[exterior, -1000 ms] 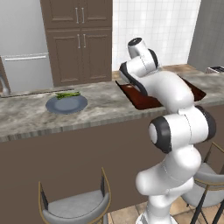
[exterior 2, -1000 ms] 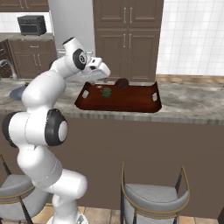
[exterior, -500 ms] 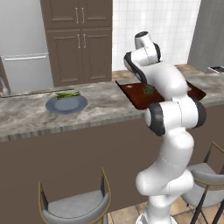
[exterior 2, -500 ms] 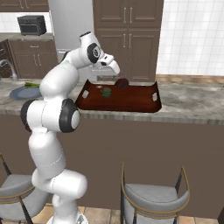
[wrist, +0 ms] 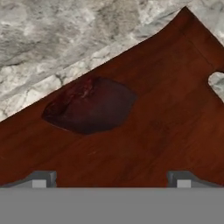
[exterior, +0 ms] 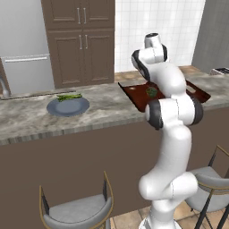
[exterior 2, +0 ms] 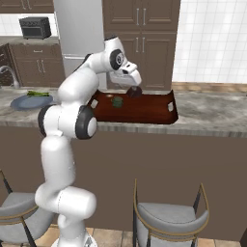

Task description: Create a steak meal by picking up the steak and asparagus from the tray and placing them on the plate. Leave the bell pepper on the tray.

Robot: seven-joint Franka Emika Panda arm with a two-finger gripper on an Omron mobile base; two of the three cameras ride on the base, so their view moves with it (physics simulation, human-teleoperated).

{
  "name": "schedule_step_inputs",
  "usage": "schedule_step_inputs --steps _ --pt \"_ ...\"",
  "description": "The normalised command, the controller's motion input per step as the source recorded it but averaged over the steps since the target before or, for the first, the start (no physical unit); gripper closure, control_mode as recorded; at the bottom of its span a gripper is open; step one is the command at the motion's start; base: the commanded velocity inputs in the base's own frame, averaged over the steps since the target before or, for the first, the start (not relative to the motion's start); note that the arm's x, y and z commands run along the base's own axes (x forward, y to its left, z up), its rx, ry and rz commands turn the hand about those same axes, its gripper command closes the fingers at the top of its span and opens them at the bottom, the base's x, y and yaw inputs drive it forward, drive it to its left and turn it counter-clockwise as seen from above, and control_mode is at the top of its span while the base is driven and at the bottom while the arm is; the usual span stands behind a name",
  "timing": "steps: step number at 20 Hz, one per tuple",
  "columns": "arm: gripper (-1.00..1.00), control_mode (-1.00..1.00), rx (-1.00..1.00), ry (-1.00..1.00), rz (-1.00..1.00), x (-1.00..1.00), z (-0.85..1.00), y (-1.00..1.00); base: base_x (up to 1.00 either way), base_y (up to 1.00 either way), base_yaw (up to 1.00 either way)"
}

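The steak point(wrist: 89, 105) lies on the tray point(wrist: 170, 127) near its far edge, straight below my open gripper point(wrist: 111, 180); both fingertips point(wrist: 41, 179) stand wide apart with nothing between them. From the right base view, the gripper point(exterior 2: 135, 83) hovers just above the steak point(exterior 2: 135, 92), and the bell pepper point(exterior 2: 117, 102) sits to its left on the tray point(exterior 2: 149, 110). The asparagus point(exterior: 68, 96) rests across the far rim of the plate point(exterior: 67, 107), well left of the tray point(exterior: 136, 95) and the bell pepper point(exterior: 151, 92).
Grey marble counter point(wrist: 65, 30) runs beyond the tray's far edge. The tray has a cut-out handle point(wrist: 216, 81) at one end. Brown cabinets point(exterior: 82, 42) and a fridge point(exterior: 22, 49) stand behind the counter. Two stools point(exterior 2: 169, 214) stand in front of it.
The arm has straightened and swung right along the tray, carrying the hand from the tray's left end to above the steak. Asparagus, plate and pepper have stayed put.
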Motion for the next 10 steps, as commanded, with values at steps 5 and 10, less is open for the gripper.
schedule_step_inputs --steps 5,10 --pt "-1.0 -1.0 0.08 -0.02 -0.02 0.33 -0.26 -0.02 0.0 0.0 0.0" --pt "-1.0 -1.0 0.05 -0.03 -0.03 0.37 -0.2 0.0 0.0 0.0 0.0"
